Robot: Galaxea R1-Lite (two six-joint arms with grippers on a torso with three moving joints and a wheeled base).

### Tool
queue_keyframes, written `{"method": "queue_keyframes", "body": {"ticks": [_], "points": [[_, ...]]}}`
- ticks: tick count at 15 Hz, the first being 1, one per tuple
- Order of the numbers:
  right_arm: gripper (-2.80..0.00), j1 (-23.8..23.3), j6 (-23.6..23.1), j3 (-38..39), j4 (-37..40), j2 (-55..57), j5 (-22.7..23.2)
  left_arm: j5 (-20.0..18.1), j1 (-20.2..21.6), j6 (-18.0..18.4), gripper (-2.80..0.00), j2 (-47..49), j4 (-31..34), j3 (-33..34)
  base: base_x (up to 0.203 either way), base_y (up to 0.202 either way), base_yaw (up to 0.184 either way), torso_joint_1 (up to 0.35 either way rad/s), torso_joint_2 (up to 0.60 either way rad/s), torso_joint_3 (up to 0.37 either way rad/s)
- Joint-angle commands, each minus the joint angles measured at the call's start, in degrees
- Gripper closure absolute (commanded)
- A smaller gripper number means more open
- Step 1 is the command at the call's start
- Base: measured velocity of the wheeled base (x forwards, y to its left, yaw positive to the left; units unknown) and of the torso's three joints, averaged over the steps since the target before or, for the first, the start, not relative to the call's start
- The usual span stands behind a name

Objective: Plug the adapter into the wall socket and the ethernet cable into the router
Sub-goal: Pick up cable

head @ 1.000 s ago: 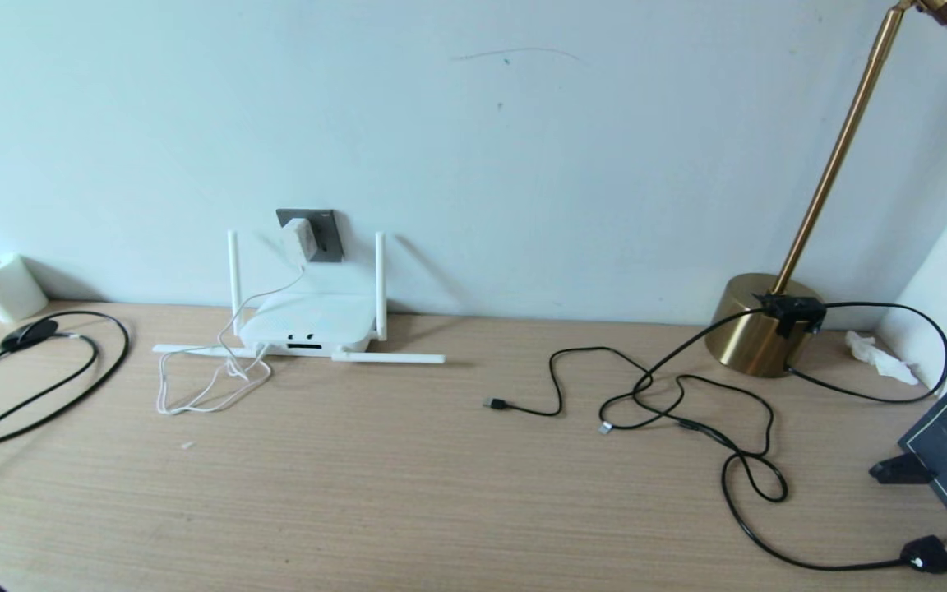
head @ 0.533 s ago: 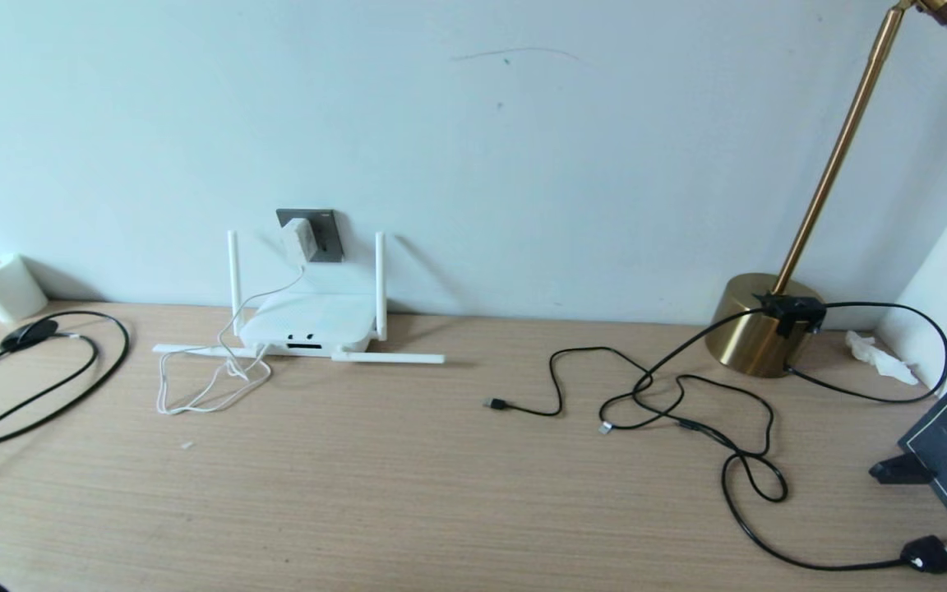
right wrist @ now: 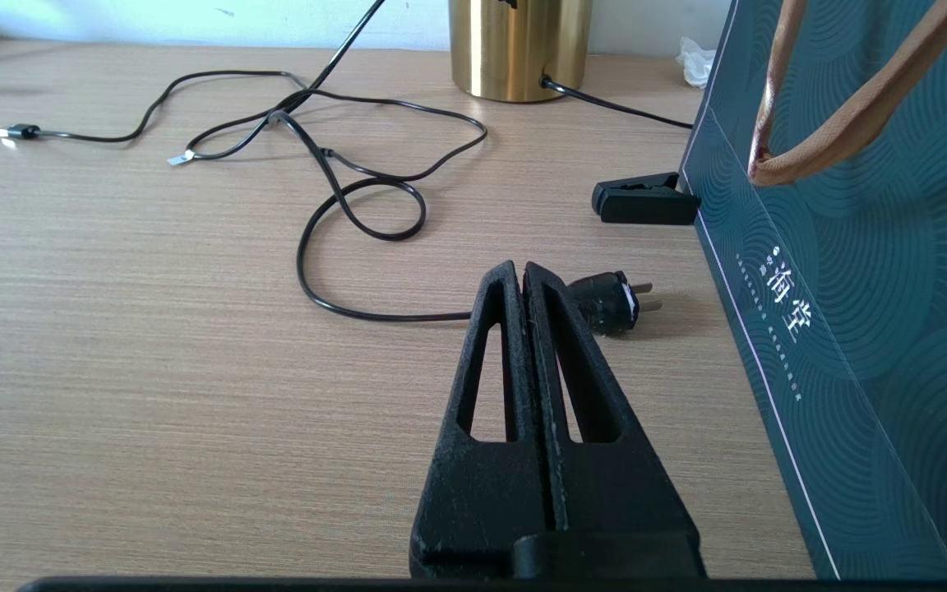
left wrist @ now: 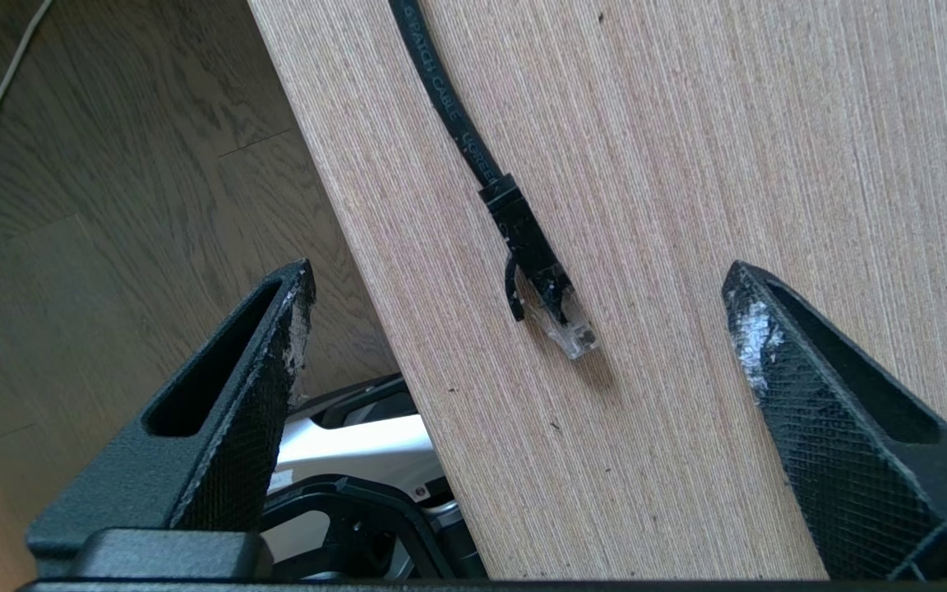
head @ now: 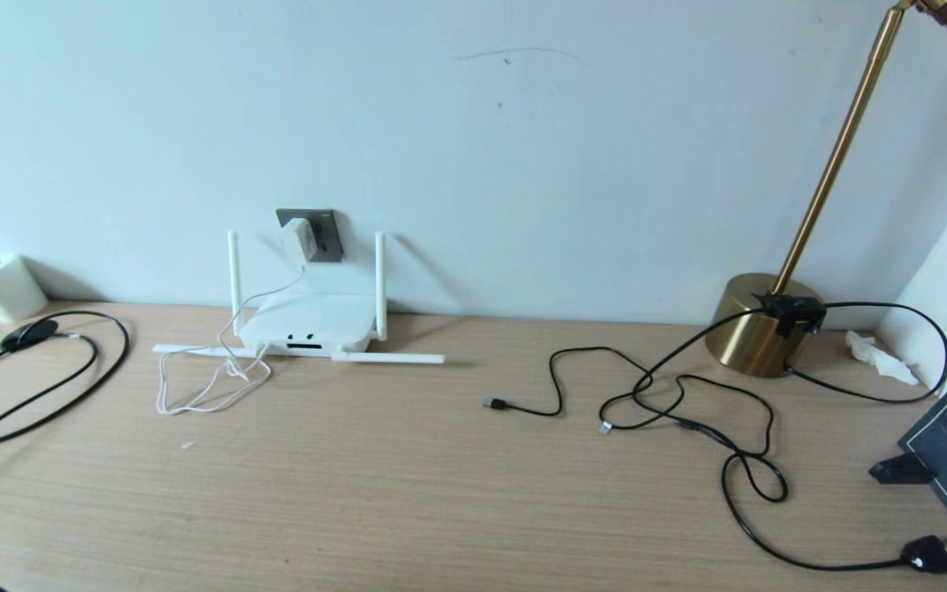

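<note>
Half the job looks finished from where I sit, so I take the cable as the step in hand. Nearest me, the left gripper (left wrist: 515, 345) hangs over the desk's (left wrist: 687, 164) near edge with its fingers spread wide and empty, and the ethernet cable (left wrist: 535, 271) lies between them, clear clip plug pointing back toward the wrist — one plug, untouched. My right gripper (right wrist: 523, 275) is parked low over the desk with its fingers pressed together, holding nothing; one black two-pin plug (right wrist: 605, 302) lies just beyond its tip, beside one dark gift bag (right wrist: 852, 345). Next I judge I must lower the left fingers, close on the boot behind the clip, then carry it to the ports. Farther out I count two USB-tipped cable ends (head: 494, 404) and one brass lamp base (head: 757, 325). At the wall sits one router (head: 309, 325) with four antennas — two upright, two flat — and one adapter (head: 298, 239) already seated in the one wall socket (head: 324, 234).
</note>
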Motion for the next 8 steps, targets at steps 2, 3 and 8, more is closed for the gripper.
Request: {"method": "queue_keyframes", "body": {"ticks": [2,3,8], "points": [[0.00,0.0,0.0,0.6,0.0,0.0,0.0,0.1,0.0,-0.1,-2.80,-0.1,0.0,0.0,0.000,0.000,0.000,0.000,0.00,0.000],[0.00,0.0,0.0,0.6,0.0,0.0,0.0,0.1,0.0,-0.1,-2.80,-0.3,0.0,0.0,0.000,0.000,0.000,0.000,0.00,0.000],[0.00,0.0,0.0,0.6,-0.1,0.0,0.0,0.1,0.0,-0.1,0.00,0.2,0.1,0.0,0.000,0.000,0.000,0.000,0.00,0.000]]}}
